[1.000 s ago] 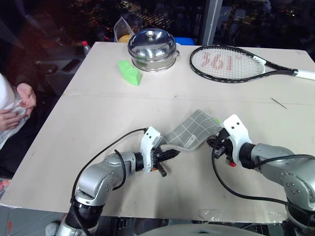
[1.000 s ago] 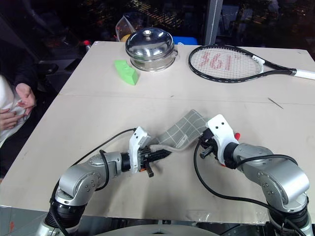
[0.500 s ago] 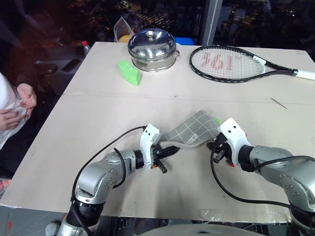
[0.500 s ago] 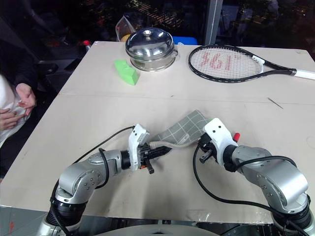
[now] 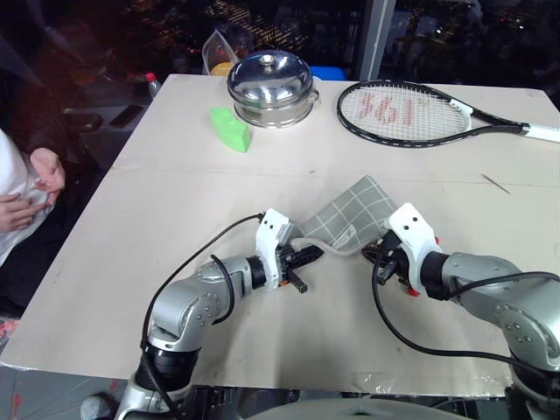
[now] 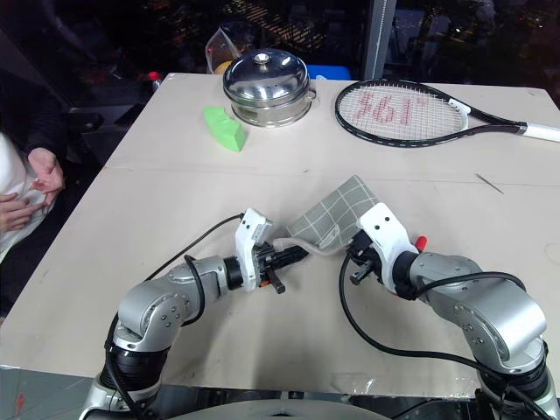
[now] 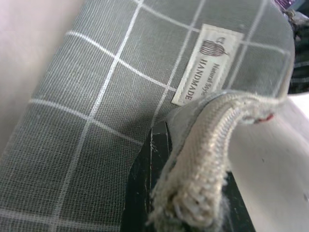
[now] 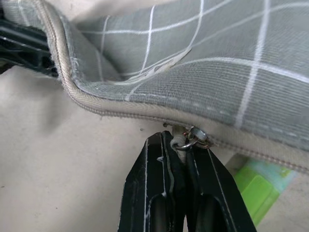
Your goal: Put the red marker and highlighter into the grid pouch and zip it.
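At left, a person's hand [image 5: 39, 175] rests beside the beige worktop [image 5: 175, 201]. Left gripper [image 5: 308, 257] is clenched on the end of the zipper edge of the flat grey fabric grid pouch with white lines [image 5: 350, 214], which hangs lifted between both arms. Right gripper [image 8: 182, 145] is pinched tight on the pouch's metal zipper pull [image 8: 195, 137]. The lime-green translucent highlighter [image 8: 260, 186] lies just beneath the pouch. A red cap [image 6: 421, 241] shows behind the right wrist.
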Motion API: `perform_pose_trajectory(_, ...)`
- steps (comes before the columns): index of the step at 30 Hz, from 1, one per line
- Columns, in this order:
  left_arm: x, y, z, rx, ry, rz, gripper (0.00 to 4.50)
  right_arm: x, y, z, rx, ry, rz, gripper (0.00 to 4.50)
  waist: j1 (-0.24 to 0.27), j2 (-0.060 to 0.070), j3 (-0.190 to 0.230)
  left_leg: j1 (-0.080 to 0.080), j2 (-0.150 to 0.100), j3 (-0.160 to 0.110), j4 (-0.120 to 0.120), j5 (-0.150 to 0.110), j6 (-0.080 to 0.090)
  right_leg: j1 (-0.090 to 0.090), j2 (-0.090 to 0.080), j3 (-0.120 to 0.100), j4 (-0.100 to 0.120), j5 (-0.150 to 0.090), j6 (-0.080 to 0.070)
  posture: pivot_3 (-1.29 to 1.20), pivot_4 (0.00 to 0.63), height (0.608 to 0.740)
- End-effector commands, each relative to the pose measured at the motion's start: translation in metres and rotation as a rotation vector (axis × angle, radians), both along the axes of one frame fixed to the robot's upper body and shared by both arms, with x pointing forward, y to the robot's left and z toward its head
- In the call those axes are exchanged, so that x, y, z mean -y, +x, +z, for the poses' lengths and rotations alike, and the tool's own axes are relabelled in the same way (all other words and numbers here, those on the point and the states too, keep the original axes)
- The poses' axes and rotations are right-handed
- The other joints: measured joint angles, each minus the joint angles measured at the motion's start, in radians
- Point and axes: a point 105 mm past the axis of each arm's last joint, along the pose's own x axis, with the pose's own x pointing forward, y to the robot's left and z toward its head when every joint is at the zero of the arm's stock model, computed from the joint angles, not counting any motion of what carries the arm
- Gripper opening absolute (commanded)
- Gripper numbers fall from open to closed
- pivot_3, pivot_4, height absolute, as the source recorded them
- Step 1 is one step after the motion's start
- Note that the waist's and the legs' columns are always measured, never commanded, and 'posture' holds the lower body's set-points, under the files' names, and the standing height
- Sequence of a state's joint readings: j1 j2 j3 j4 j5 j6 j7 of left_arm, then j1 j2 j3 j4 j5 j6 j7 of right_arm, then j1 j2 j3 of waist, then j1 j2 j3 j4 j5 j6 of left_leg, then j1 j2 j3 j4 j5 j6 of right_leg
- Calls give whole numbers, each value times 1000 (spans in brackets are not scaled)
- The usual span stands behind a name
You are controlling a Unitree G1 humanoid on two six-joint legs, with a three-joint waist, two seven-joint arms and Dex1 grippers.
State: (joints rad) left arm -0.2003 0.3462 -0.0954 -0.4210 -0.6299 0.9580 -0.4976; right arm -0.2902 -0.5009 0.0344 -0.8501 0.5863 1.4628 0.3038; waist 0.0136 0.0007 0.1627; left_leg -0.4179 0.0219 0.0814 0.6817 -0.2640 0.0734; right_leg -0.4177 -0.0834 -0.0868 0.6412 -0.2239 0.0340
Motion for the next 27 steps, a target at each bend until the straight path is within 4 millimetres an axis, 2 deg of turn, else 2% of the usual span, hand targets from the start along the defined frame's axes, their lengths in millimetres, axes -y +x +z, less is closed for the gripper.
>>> perform_pose_trajectory(1, 6, 2, 13, 42, -27, -9, 0, -9, -2, 6, 26, 16, 46, 26, 0, 0, 0, 0, 0, 0, 0, 0, 0, 0, 0, 0, 0, 0, 0, 0, 150, 740)
perform_pose_trajectory(11, 4, 6, 21, 51, -56, 30, 0, 1, 9, 7, 30, 38, -31, 26, 0, 0, 0, 0, 0, 0, 0, 0, 0, 0, 1, 0, 0, 0, 0, 0, 150, 740)
perform_pose_trajectory(14, 0, 25, 31, 156, -23, 122, 0, 3, 15, 13, 13, 121, -68, 26, 1, 0, 0, 0, 0, 0, 1, 0, 0, 0, 1, 0, 1, 0, 0, 0, 150, 740)
perform_pose_trajectory(16, -1, 30, 37, 236, 2, 132, 0, 3, 18, 14, 0, 154, -88, 26, 0, -1, 0, 0, 0, 0, 1, 1, -1, 0, 2, 0, 1, 0, 0, 0, 150, 740)
perform_pose_trajectory(20, 1, 33, 43, 378, 54, 118, 0, 5, 25, 18, -11, 205, -133, 26, 0, -1, 0, 0, 0, 0, 1, 0, -1, 1, 2, 1, 1, 0, 0, 0, 150, 740)
perform_pose_trajectory(27, 7, 29, 41, 412, 45, 73, 0, 1, 33, 23, -12, 249, -161, 26, -1, 0, 0, 0, 0, 0, 1, 0, 0, 1, 1, 1, 1, 0, 0, 0, 150, 740)
